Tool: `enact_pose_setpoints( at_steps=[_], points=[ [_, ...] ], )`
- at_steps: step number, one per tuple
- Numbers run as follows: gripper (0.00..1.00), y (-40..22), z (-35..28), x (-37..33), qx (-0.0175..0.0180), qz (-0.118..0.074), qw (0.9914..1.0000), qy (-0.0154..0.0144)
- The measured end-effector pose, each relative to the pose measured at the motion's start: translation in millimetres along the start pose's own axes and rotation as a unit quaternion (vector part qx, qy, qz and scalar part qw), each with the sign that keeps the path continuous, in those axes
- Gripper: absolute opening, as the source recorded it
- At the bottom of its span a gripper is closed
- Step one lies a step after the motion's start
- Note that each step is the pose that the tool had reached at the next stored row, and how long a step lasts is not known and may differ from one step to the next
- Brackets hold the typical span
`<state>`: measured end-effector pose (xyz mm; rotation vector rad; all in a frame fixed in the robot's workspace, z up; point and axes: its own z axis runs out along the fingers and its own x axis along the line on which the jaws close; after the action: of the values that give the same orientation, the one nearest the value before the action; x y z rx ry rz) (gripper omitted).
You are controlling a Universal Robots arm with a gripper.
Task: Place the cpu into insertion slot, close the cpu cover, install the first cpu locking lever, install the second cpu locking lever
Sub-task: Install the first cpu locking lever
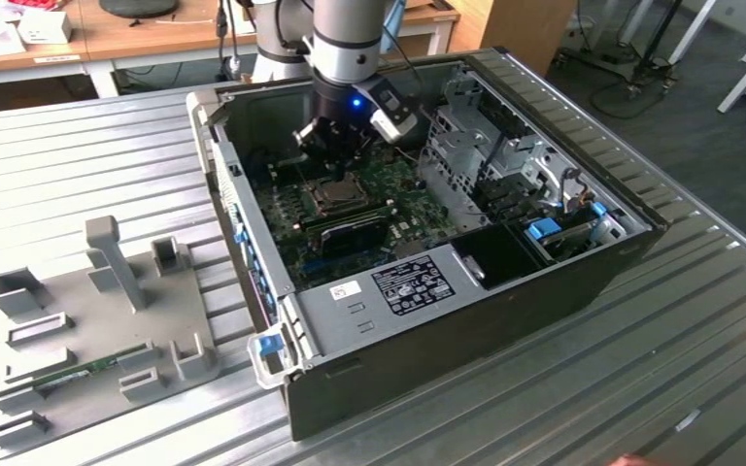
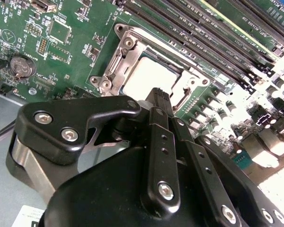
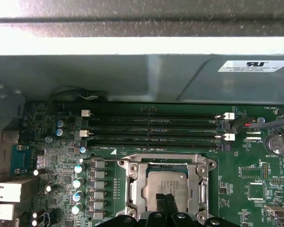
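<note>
The cpu lies in the insertion slot, the cpu cover apparently down over it; the gripper hovers above, fingers together, empty; whether the levers are latched is unclear

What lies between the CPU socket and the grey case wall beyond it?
In the first wrist view, long black memory slots run side by side across the green motherboard between the insertion slot and the grey case wall.
</note>
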<state>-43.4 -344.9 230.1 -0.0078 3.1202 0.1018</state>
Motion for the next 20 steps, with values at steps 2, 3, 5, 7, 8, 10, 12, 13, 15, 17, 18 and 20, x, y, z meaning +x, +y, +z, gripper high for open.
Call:
enact_pose_setpoints(
  at_steps=[2,3,5,7,8,10,12,13,15,17,18,20],
  points=[
    [0.10,0.1,-1.3,0.0,0.0000,0.000,1.00000,0.0000],
    [0.10,0.1,-1.8,0.0,0.0000,0.000,1.00000,0.0000],
    [0.10,0.2,-1.9,-0.1,0.0001,0.000,1.00000,0.0000],
    [0.10,0.1,-2.1,0.0,0.0004,0.000,1.00000,0.0000],
    [0.10,0.1,-2.1,0.0,0.0005,0.000,1.00000,0.0000],
    [0.10,0.1,-2.1,0.1,0.0005,0.000,1.00000,0.0000],
    [0.10,0.2,-2.1,1.0,0.0005,0.000,1.00000,0.0000],
    [0.10,0.2,-2.1,1.6,0.0005,0.000,1.00000,0.0000],
    [0.10,0.2,-2.1,3.0,0.0004,0.000,1.00000,-0.0002],
    [0.10,0.2,-2.1,4.2,0.0005,0.000,1.00000,-0.0003],
    [0.10,0.2,-2.1,4.7,0.0005,0.000,1.00000,-0.0003],
    [0.10,0.2,-2.1,5.6,0.0005,0.000,1.00000,-0.0005]
  ],
)
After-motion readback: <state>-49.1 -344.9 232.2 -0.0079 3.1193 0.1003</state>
